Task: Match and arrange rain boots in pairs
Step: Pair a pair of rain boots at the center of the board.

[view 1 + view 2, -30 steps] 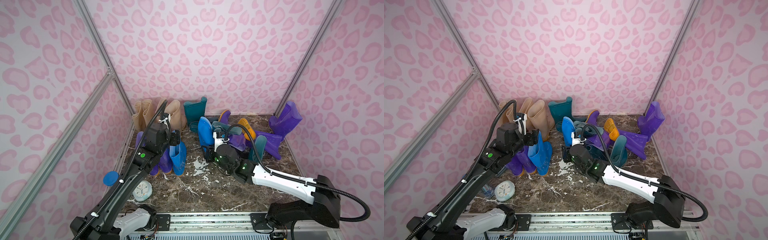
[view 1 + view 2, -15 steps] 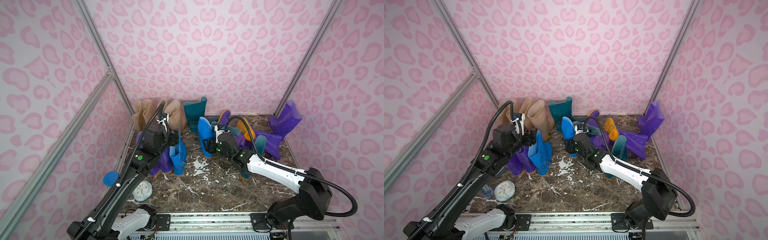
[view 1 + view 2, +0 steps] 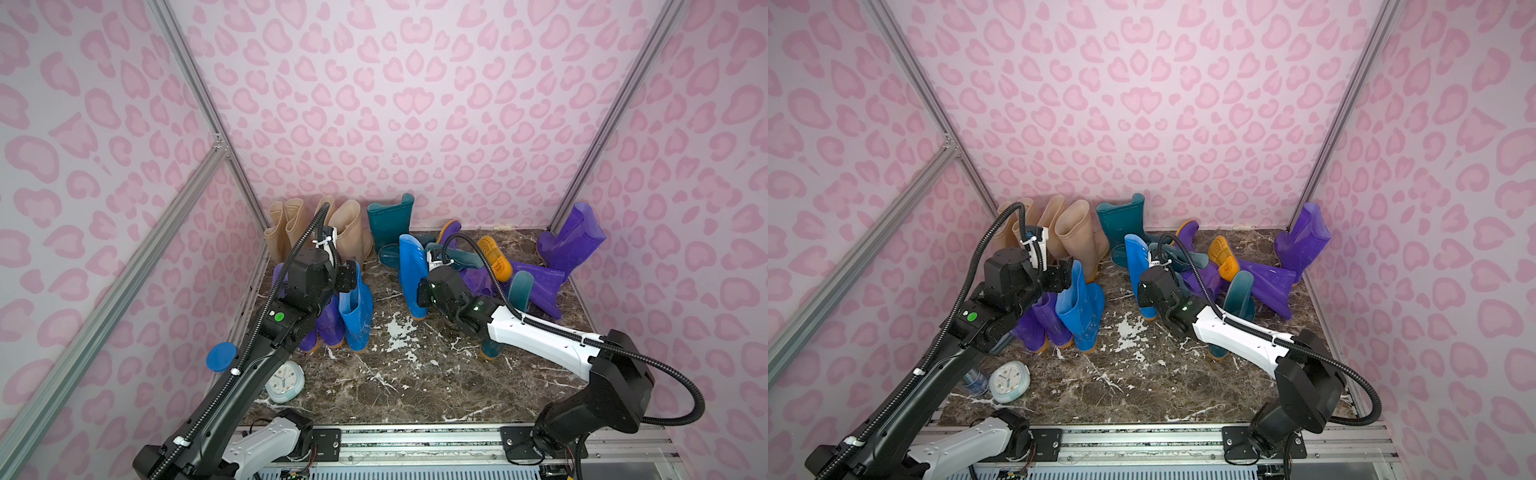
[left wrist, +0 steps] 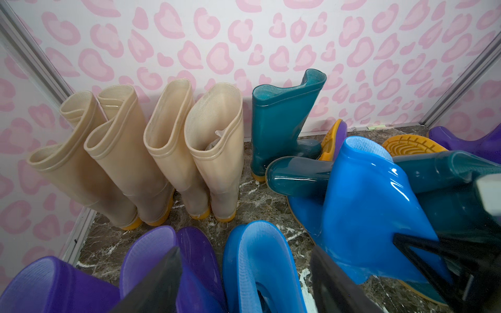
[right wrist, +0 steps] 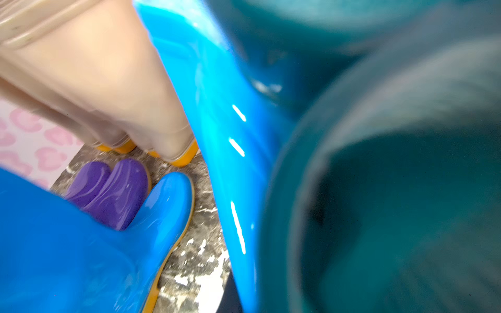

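Four beige rain boots (image 4: 173, 141) stand in a row at the back wall (image 3: 415, 124), and one dark teal boot (image 4: 279, 122) stands upright beside them. In front of the beige row, two purple boots (image 3: 328, 324) and one bright blue boot (image 3: 355, 311) stand together. The left gripper (image 3: 348, 277) hangs over the blue one's top with its fingers spread. A second blue boot (image 3: 409, 270) stands at the centre. The right gripper (image 3: 420, 293) is against its shaft with jaws pressed together; I cannot tell whether they pinch rubber. Behind it, at least three more teal boots (image 3: 519, 291) and at least four more purple boots (image 3: 540, 282) lie tangled.
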You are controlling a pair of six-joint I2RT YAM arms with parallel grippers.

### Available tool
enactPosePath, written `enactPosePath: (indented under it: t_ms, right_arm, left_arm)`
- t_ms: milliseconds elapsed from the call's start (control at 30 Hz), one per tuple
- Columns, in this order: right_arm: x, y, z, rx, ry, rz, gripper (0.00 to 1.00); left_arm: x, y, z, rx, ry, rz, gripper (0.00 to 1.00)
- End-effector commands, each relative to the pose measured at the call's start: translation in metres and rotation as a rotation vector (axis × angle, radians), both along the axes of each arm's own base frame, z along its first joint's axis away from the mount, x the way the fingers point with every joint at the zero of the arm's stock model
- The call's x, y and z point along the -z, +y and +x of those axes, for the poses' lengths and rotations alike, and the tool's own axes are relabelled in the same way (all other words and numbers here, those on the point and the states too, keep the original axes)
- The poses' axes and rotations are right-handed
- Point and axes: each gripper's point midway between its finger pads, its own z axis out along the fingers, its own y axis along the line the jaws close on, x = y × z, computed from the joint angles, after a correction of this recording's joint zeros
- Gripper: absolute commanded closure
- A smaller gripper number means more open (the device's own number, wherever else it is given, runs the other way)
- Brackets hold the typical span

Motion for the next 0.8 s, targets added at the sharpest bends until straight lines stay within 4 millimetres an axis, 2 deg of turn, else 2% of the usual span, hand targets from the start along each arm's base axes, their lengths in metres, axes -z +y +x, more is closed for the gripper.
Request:
enactPosePath:
  t_ms: [0, 67, 233, 567, 667, 767]
  right_arm:
    - [-0.029, 0.023, -0.01, -0.087, -0.061, 0.024, 1.0]
    - [-0.036, 0.035, -0.02, -0.132, -0.065, 0.041, 1.0]
    - [-0.039, 0.066, -0.043, -0.255, -0.012, 0.136, 1.0]
    - [-0.031, 0.101, -0.063, -0.346, 0.065, 0.249, 1.0]
    - [-0.042, 0.109, -0.072, -0.394, 0.069, 0.306, 1.0]
    - [-0.062, 0.104, -0.079, -0.408, 0.033, 0.346, 1.0]
  left_arm:
    - [-0.006, 0.0, 0.003, -0.003, -0.026, -0.005, 0.24]
    - [-0.005, -0.001, 0.003, 0.0, -0.023, -0.009, 0.24]
    - [-0.004, -0.001, 0.003, -0.003, -0.021, -0.006, 0.24]
    - [-0.005, 0.0, 0.003, -0.005, -0.024, -0.001, 0.24]
    - [-0.006, 0.0, 0.003, -0.007, -0.027, -0.003, 0.24]
    - [-0.006, 0.001, 0.003, -0.009, -0.029, 0.0, 0.24]
